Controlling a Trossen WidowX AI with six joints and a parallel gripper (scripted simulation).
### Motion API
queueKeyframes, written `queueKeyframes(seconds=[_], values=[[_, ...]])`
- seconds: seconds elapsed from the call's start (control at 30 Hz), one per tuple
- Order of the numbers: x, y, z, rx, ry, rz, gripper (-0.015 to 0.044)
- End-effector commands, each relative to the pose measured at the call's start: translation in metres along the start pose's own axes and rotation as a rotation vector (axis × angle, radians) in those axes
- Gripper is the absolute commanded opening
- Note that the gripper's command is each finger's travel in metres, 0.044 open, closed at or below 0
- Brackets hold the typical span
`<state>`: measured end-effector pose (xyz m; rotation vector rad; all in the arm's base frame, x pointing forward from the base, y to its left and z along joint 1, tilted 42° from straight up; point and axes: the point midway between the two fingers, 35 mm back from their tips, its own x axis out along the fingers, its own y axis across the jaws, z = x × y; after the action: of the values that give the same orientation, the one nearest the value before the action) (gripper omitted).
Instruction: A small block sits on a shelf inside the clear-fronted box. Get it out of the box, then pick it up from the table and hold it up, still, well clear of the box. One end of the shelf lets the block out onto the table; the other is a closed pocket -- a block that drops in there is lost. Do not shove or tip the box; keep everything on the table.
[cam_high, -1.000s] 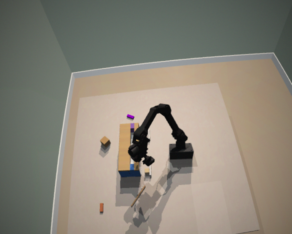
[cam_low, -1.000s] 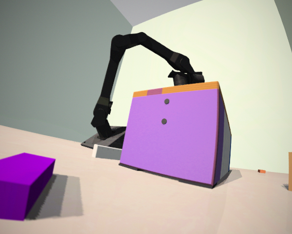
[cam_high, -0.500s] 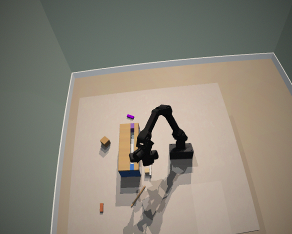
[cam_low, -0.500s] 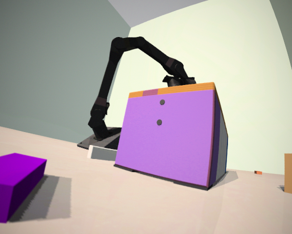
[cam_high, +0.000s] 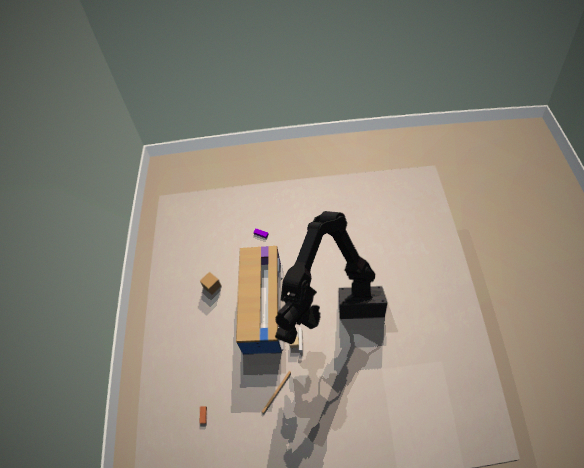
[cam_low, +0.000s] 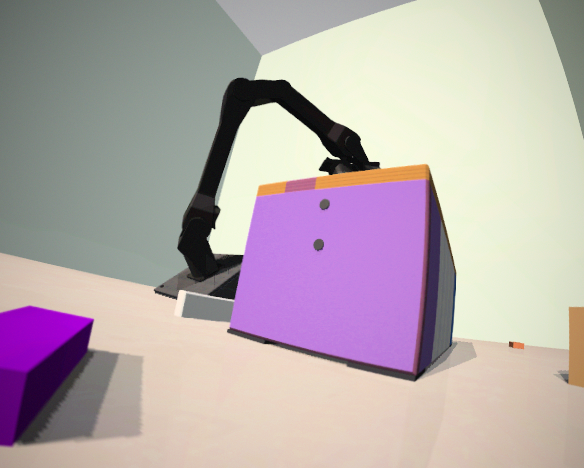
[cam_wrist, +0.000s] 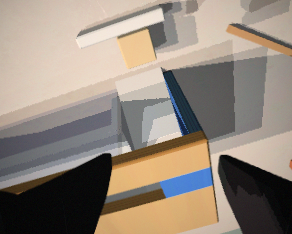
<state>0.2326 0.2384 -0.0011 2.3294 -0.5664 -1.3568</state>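
The box (cam_high: 249, 295) (cam_low: 325, 300) (cam_wrist: 160, 220) stands upright, with a wooden slotted top, a purple end and a blue end. A small pale yellow block (cam_high: 294, 345) (cam_wrist: 137, 48) lies on the table outside the clear front, near the blue end, against a short white rail (cam_high: 301, 341) (cam_wrist: 122, 27). My gripper (cam_high: 301, 327) (cam_wrist: 165, 162) is open with nothing between its fingers. It hangs above the blue end of the box's front edge, higher than the block. In the exterior view the box partly hides it. The shelf is mostly hidden.
A thin wooden stick (cam_high: 276, 392) (cam_wrist: 260, 39) lies beyond the blue end. A purple block (cam_high: 261, 233) (cam_low: 45, 337) lies off the purple end. A brown cube (cam_high: 210, 281) (cam_low: 577, 345) is behind the box, and an orange block (cam_high: 203, 415) (cam_low: 517, 345) lies farther off. Another white rail (cam_low: 207, 306) is near the front.
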Motion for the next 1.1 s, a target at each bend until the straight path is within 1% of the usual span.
queueKeyframes(seconds=[0.0, 0.27, 0.33, 0.47, 0.53, 0.73, 1.07], values=[[0.0, -0.001, 0.006, -0.315, 0.041, 0.021, 0.0285], [0.002, -0.002, 0.006, -0.315, 0.041, 0.021, 0.0285], [0.019, -0.001, 0.011, -0.315, 0.041, 0.02, 0.0285], [0.07, 0.007, 0.031, -0.315, 0.042, 0.022, 0.0285], [0.085, 0.012, 0.038, -0.315, 0.043, 0.023, 0.0285], [0.088, 0.013, 0.039, -0.315, 0.043, 0.024, 0.0285], [0.103, 0.014, 0.044, -0.315, 0.043, 0.023, 0.0285]])
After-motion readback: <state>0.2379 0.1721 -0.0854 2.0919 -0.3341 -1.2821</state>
